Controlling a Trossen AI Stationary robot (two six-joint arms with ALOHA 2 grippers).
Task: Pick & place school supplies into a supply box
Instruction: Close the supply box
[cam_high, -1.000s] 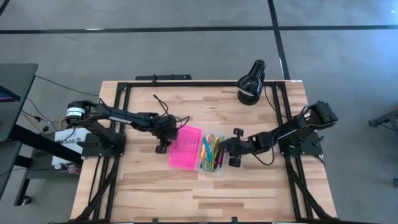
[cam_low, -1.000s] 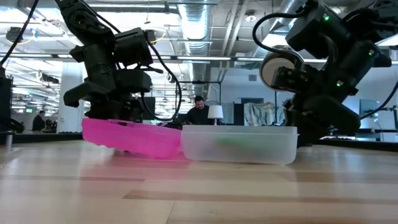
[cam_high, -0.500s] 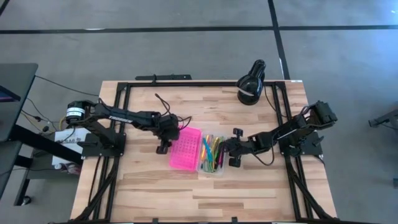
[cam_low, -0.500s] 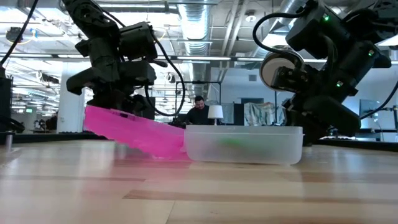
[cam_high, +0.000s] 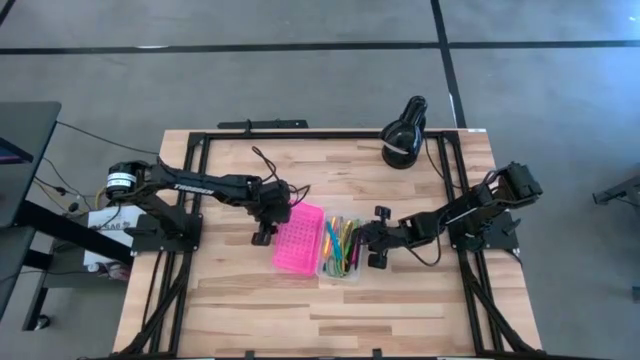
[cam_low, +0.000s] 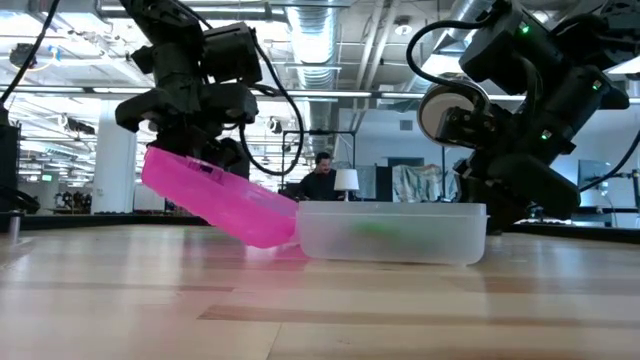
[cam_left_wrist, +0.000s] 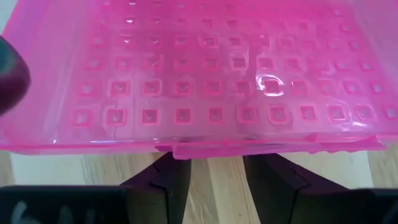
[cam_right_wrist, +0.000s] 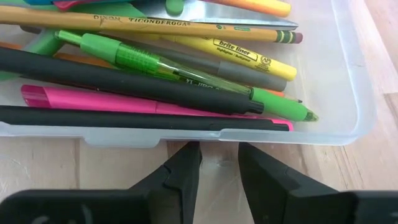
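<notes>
High view: the wooden table (cam_high: 330, 300) carries a box (cam_high: 341, 250) near its middle, its clear base packed with coloured pens (cam_high: 340, 243) and its pink lid (cam_high: 299, 237) swung out to the left side of the base. The left gripper (cam_high: 268, 222) sits at the lid's outer, left edge; the right gripper (cam_high: 372, 243) sits just beside the base's right edge. A black lamp (cam_high: 403, 132) stands well apart at the far right corner.

Low view: the lid (cam_low: 215, 195) is tilted — its outer edge is raised off the table under the left gripper (cam_low: 190, 150), while its inner edge meets the frosted base (cam_low: 390, 232). The right arm's dark bulk looms behind the base's right end. A person (cam_low: 320, 180) sits far back in the room.

Left wrist view: the lid (cam_left_wrist: 199, 68) fills most of the picture, its surface studded with small square dimples. Two dark fingers (cam_left_wrist: 168, 180) stand parted just under the lid's rim, bare wood showing between them. They seem to prop the rim rather than pinch it, though the contact itself is hidden, so whether they grip it I cannot tell.

Right wrist view: the base (cam_right_wrist: 348, 93) holds a wooden pencil (cam_right_wrist: 155, 25), a yellow highlighter (cam_right_wrist: 242, 56), a green pen (cam_right_wrist: 186, 71), black pens (cam_right_wrist: 124, 84) and a pink pen (cam_right_wrist: 124, 102). The right fingers (cam_right_wrist: 186, 171) stand apart just short of the base's wall — released, holding nothing.
</notes>
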